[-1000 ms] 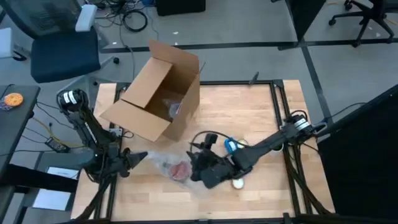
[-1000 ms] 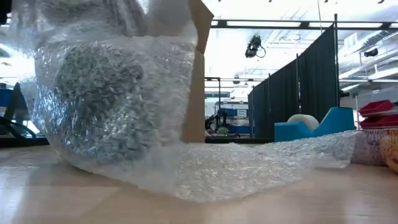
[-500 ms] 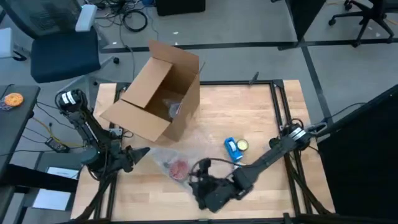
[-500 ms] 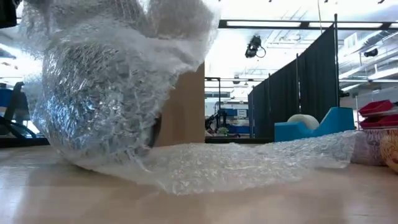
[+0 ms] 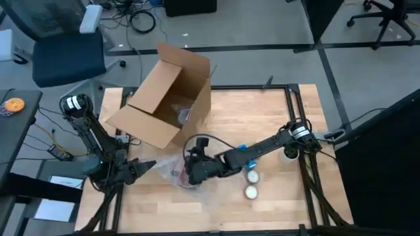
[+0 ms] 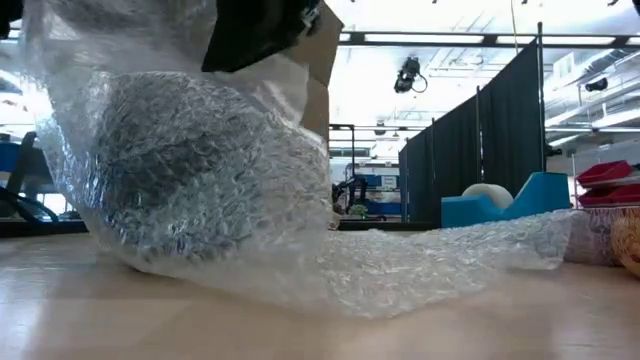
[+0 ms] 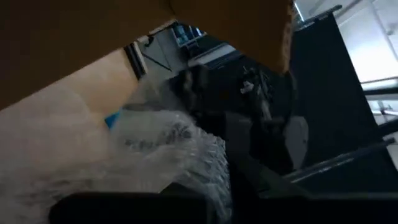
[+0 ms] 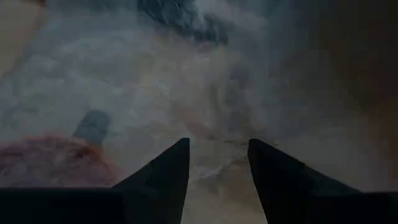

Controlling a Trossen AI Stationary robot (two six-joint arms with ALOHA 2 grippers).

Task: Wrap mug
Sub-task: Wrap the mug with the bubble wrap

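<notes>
Lying on the table [image 5: 262, 124] in front of the box [image 5: 164, 95], the bubble wrap [image 5: 172, 172] covers a reddish mug [image 5: 182, 175]; the right gripper [image 5: 191, 172] sits right over it; the right wrist view shows its fingers [image 8: 163, 171] a little apart with wrap between them, touching the crinkled sheet; from above that gap is hidden; the left gripper [image 5: 146, 166] pinches the wrap's other edge.
</notes>
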